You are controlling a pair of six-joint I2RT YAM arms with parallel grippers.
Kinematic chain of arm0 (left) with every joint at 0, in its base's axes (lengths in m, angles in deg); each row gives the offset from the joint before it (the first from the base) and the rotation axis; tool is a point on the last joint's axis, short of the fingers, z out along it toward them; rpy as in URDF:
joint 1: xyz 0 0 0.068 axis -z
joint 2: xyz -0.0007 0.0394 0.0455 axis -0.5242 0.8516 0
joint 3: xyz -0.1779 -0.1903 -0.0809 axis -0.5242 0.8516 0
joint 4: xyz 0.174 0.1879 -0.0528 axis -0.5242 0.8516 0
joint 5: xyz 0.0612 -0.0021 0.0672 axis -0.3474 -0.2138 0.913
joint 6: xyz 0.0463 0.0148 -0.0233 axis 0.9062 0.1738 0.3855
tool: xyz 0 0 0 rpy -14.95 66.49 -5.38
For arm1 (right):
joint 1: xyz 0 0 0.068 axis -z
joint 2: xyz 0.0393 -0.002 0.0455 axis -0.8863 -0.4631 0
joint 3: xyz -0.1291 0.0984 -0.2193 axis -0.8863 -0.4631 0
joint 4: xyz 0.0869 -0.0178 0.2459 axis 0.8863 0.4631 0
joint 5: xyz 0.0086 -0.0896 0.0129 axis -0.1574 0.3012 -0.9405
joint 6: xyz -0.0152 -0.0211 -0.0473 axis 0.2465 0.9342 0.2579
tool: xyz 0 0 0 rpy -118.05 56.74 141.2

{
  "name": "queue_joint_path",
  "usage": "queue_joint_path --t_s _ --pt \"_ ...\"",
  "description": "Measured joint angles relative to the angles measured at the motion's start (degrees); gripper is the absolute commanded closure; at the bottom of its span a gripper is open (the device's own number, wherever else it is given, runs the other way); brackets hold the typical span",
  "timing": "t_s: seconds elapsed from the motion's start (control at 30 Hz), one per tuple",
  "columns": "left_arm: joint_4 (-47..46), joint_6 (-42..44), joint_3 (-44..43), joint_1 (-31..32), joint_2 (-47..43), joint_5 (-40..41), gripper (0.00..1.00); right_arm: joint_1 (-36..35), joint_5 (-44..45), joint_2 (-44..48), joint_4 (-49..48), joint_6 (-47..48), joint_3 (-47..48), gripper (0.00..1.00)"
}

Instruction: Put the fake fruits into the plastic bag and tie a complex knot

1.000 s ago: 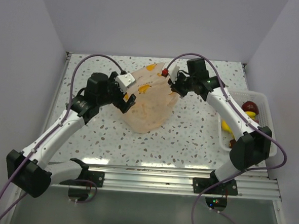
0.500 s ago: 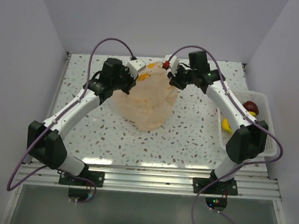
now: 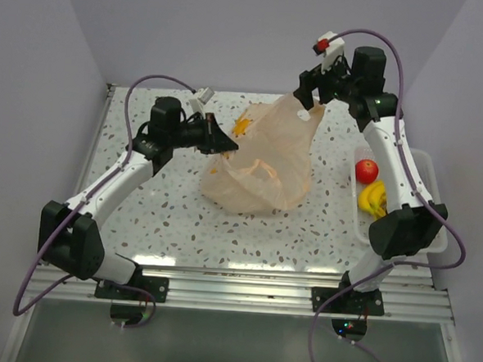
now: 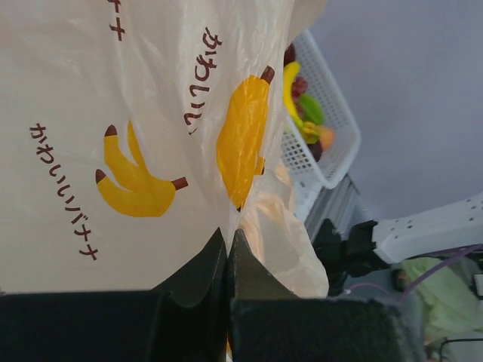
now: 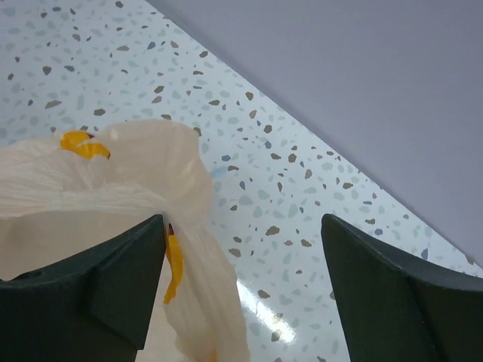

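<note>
The plastic bag (image 3: pixel 263 162) stands crumpled mid-table, pale peach with yellow banana prints (image 4: pixel 136 181). My left gripper (image 3: pixel 232 148) is shut on the bag's left edge; in the left wrist view its jaws (image 4: pixel 229 243) pinch the thin film. My right gripper (image 3: pixel 305 95) hangs raised at the back right, open wide (image 5: pixel 243 220). A gathered handle of the bag (image 5: pixel 189 249) drapes against its left finger (image 5: pixel 128 279). The fake fruits lie in the basket: a red one (image 3: pixel 367 171), a yellow banana bunch (image 3: pixel 375 197), and several mixed pieces (image 4: pixel 306 113). The knot is out of view.
A white perforated basket (image 3: pixel 419 155) sits at the table's right edge, partly under my right arm; it also shows in the left wrist view (image 4: pixel 332 143). Speckled tabletop (image 5: pixel 317 196) lies below the right gripper. Pale walls close in on three sides.
My left gripper swung in and shut on the bag's edge. My right gripper opened and rose to the back right, with the bag's top pulled up toward it.
</note>
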Motion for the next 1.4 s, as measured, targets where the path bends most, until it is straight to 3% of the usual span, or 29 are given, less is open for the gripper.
queue_joint_path --t_s 0.17,0.33,0.47,0.7,0.97,1.1,1.4 --pt "-16.4 -12.3 8.4 -4.2 0.3 -9.6 1.0 2.3 -0.8 2.7 2.5 -3.7 1.7 0.02" --pt "-25.6 -16.9 14.5 -6.4 1.5 -13.8 1.0 7.6 -3.3 8.3 6.8 -5.8 1.6 0.01" --pt "-26.9 -17.7 17.0 -7.1 4.3 -13.9 1.0 11.9 -7.4 13.6 10.7 -6.1 0.6 0.02" --pt "-29.2 -17.9 19.1 -8.8 8.1 -15.1 1.0 13.3 -9.5 18.6 23.5 -0.3 -0.2 0.01" --pt "-30.4 -17.9 19.6 -9.6 8.7 -15.6 1.0 29.3 -4.4 17.0 38.4 12.7 -8.5 0.05" --pt "-30.4 -17.9 19.6 -9.6 9.3 -15.7 1.0 34.3 1.5 15.1 39.8 18.0 -15.0 0.09" --pt "-30.2 -17.8 19.6 -9.6 9.7 -15.7 1.0 34.4 8.0 5.7 36.8 18.6 -21.3 0.18"
